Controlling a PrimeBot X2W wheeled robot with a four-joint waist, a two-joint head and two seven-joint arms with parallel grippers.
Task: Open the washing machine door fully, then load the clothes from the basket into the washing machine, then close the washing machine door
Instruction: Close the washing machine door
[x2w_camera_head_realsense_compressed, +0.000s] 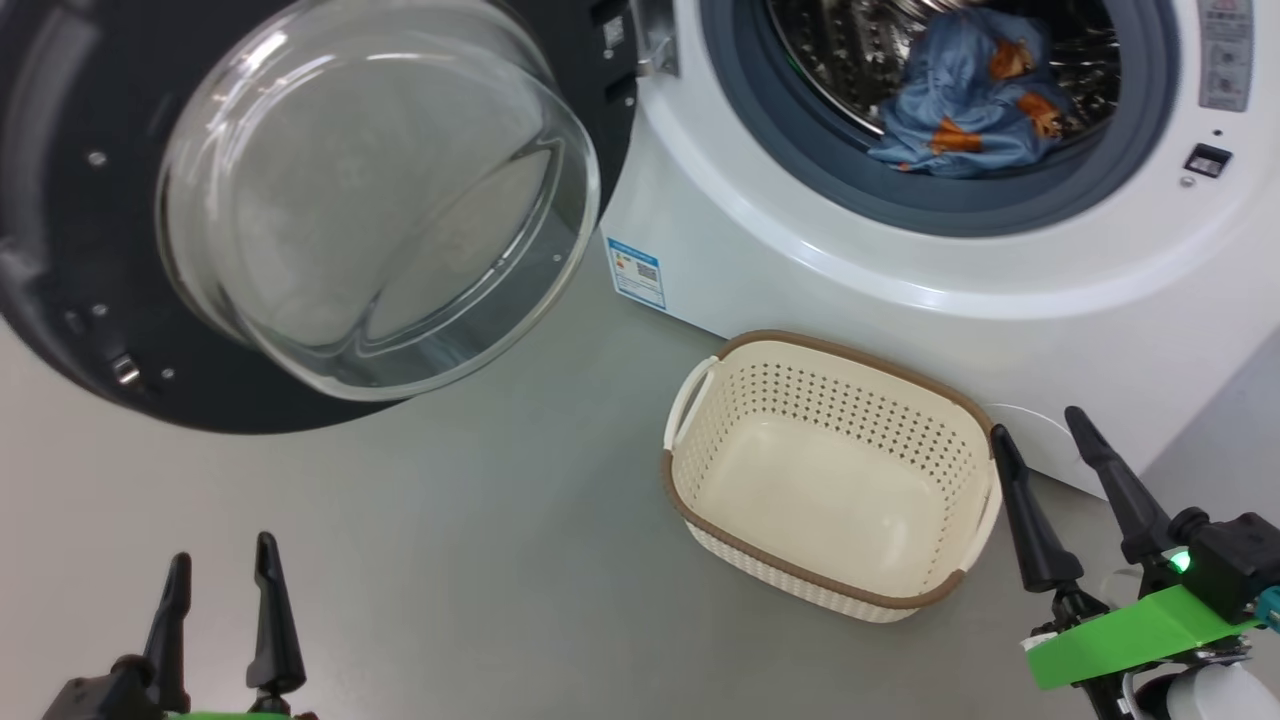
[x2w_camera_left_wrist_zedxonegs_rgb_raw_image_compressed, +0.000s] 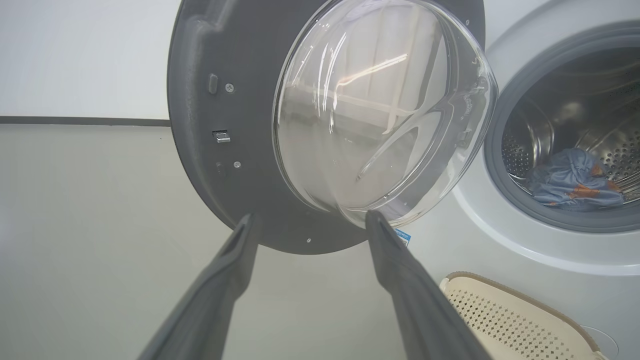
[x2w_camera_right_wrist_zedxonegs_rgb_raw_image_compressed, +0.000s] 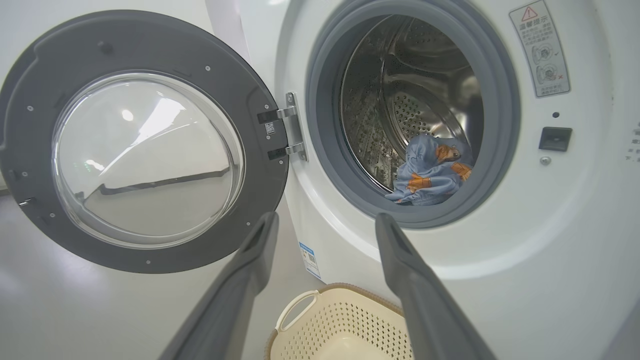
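The washing machine (x2w_camera_head_realsense_compressed: 800, 270) stands with its door (x2w_camera_head_realsense_compressed: 300, 200) swung wide open to the left, glass bowl facing out. Light blue clothes (x2w_camera_head_realsense_compressed: 965, 105) with orange prints lie in the steel drum, also seen in the right wrist view as clothes (x2w_camera_right_wrist_zedxonegs_rgb_raw_image_compressed: 427, 172) and in the left wrist view as clothes (x2w_camera_left_wrist_zedxonegs_rgb_raw_image_compressed: 575, 180). The cream basket (x2w_camera_head_realsense_compressed: 960, 420) sits on the floor before the machine with nothing in it. My left gripper (x2w_camera_head_realsense_compressed: 222, 565) is open at the lower left, well short of the door. My right gripper (x2w_camera_head_realsense_compressed: 1040, 430) is open beside the basket's right end, holding nothing.
Grey floor (x2w_camera_head_realsense_compressed: 480, 560) spreads between the open door and the basket. A blue-white label (x2w_camera_head_realsense_compressed: 636, 272) marks the machine's lower front corner. The door hinge (x2w_camera_right_wrist_zedxonegs_rgb_raw_image_compressed: 292, 125) sits left of the drum opening. A grey warning label is at the machine's upper right.
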